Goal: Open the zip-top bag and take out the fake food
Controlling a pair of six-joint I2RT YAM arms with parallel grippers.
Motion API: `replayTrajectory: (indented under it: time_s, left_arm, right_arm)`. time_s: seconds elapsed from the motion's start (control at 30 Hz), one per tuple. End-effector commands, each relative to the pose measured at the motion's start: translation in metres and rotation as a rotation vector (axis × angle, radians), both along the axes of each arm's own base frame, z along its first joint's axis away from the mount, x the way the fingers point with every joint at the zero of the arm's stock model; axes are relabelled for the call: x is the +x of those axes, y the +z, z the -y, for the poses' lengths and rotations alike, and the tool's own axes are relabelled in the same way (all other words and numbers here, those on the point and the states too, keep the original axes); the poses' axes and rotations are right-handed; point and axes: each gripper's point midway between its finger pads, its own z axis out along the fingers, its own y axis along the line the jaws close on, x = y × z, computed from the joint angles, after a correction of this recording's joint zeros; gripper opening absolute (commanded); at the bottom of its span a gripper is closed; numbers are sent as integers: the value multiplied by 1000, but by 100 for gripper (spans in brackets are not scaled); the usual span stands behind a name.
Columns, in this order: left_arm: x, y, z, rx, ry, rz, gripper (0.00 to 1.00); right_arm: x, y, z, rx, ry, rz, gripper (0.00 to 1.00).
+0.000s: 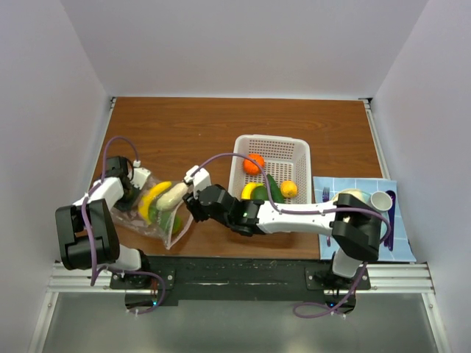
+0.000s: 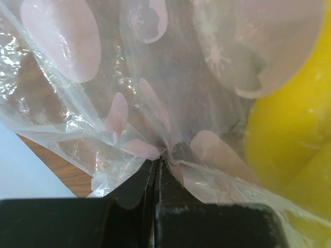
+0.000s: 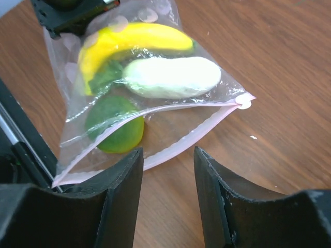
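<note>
- left gripper: fingers pressed together, clamped on a bunched fold of the zip-top bag, at the bag end farthest from the basket.
- right gripper: jaws apart with nothing between them, hovering just over the zip strip, between the bag and the basket.
- bag: clear crinkly plastic with pale pink blotches; the pink zip strip runs along the edge facing the basket.
- strip's two lips stand apart along most of their length and meet at the corner.
- bag lies on the wood table, just left of the basket. can't tell if they touch, the right arm covers the gap.
- fake food inside the bag, all glossy: yellow banana, white oblong piece beside it, round green piece nearest the strip.
- more pieces in the basket: orange toward the far wall; green cucumber and two yellow pieces along the near wall.
- basket is white and perforated, right of the bag.
</note>
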Motion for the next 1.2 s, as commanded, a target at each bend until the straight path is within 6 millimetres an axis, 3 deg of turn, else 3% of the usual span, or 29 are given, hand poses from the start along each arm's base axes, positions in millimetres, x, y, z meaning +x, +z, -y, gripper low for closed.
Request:
replayTrajectory:
  time_s: [0.0,0.33,0.43,0.5,0.53,1.03,1.17]
  left_arm:
    - [3,4,4,-27,2,27,0]
    - [0,-2,2,-19,0,10,0]
    - [2,-3,3,-22,-1,10,0]
    - [1,-4,3,-24,2,4,0]
    - [3,-4,2,-22,1,5,0]
    - [6,0,11,-41,-15,7,0]
    - [5,1,13,-40,-21,5,0]
  right_arm:
    - [-13,-14,-20,-20,78,-20,47]
    - [-25,-38,-53,-3,155,-40,45]
    - [-27,-44,-63,4,189,-44,68]
    - [-27,-43,-71,15,201,-40,94]
    - [-26,-52,-73,-8,207,-40,99]
    - [-24,-75,-116,-10,267,-52,99]
    - [-23,-85,-120,-28,267,-58,99]
